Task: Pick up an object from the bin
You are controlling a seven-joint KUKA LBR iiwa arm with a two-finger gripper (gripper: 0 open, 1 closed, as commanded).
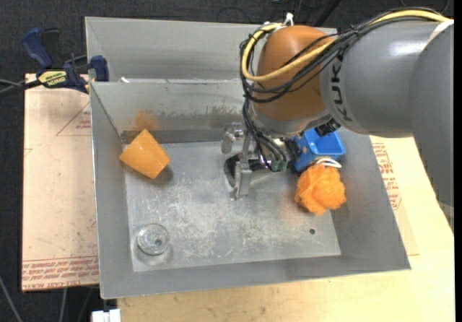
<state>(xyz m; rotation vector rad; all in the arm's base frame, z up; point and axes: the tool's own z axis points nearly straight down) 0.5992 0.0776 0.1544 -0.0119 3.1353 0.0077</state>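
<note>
My gripper [236, 182] hangs low over the middle of the bin floor, fingers pointing down, with a dark, round-edged object under it. Part of that object shows at the fingers. An orange fuzzy lump [320, 190] lies to its right, near the right wall. A blue block [323, 145] sits just behind that lump, partly under the arm. An orange cup-shaped piece [145, 154] lies on its side at the far left, against the back-left corner.
A small clear round lid or cup [152, 240] rests in the front-left corner. The arm with its orange cover and cables hangs over the back right of the bin. Bare floor stretches along the front.
</note>
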